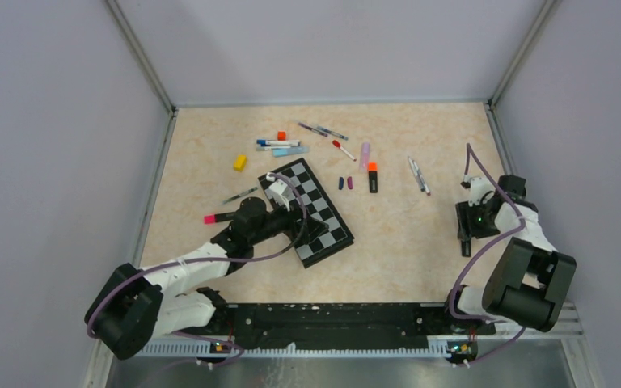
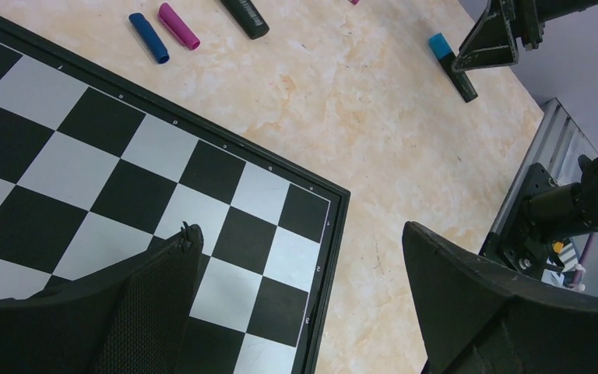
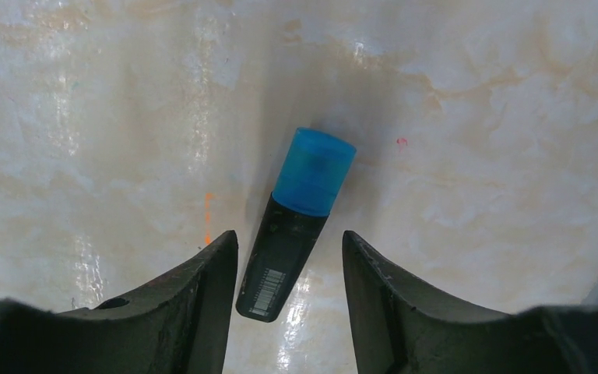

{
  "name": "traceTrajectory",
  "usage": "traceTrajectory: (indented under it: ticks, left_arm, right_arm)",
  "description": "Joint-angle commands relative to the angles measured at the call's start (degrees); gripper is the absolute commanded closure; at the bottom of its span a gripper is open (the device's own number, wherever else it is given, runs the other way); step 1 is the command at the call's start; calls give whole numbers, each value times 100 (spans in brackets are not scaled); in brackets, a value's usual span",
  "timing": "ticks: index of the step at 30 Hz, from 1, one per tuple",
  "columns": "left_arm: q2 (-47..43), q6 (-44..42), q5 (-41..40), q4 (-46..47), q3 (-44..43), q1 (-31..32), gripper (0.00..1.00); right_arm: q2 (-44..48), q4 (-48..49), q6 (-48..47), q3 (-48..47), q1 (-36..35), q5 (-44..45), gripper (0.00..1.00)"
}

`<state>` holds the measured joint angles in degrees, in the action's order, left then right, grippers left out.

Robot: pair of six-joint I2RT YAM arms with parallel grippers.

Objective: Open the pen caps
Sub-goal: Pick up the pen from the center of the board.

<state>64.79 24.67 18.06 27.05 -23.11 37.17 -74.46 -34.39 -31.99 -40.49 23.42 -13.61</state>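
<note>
- My right gripper (image 3: 288,234) hangs low over the table (image 3: 475,117), jaws spread and straddling a black marker (image 3: 280,257). There's a gap on both sides, so nothing is gripped yet.
- Its blue cap (image 3: 314,171) pokes out just past my fingertips, seated on the barrel. Not opened.
- My left gripper (image 2: 300,230) hovers over the corner of the chessboard (image 2: 226,179), jaws wide apart and empty.
- Just beyond the board, a navy cap (image 2: 148,37) and a magenta cap (image 2: 179,26) lie loose side by side, with no pens in them. I'd count those two as done.
- Left to do, from the top view: the orange cap (image 1: 372,166) is on its own black marker, and the pink cap (image 1: 209,218) is on a marker left of the board.
- The thin pens (image 1: 283,143) sit at the far side, too small to tell whether they're capped.
- My read is early days, with most caps still on. Next I'd clamp this barrel, and my left would need to cross over and pull the blue cap.
</note>
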Motion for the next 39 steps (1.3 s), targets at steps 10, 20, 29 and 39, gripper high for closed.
traceTrajectory:
  ticks: [10, 20, 29, 39]
  left_arm:
    - [-541, 27, 213, -175, -135, -26, 1]
    - [-1186, 272, 174, -942, -399, -23, 1]
    - [-834, 1601, 923, -200, -506, -19, 1]
    - [726, 3155, 392, 1320, -756, 488, 1]
  right_arm:
    - [-383, 8, -98, 250, 48, 272, 62]
    - [-814, 146, 105, 162, 40, 324, 94]
    - [363, -580, -781, -366, -90, -1702, 100]
    - [618, -615, -747, -665, -2106, -2845, 100]
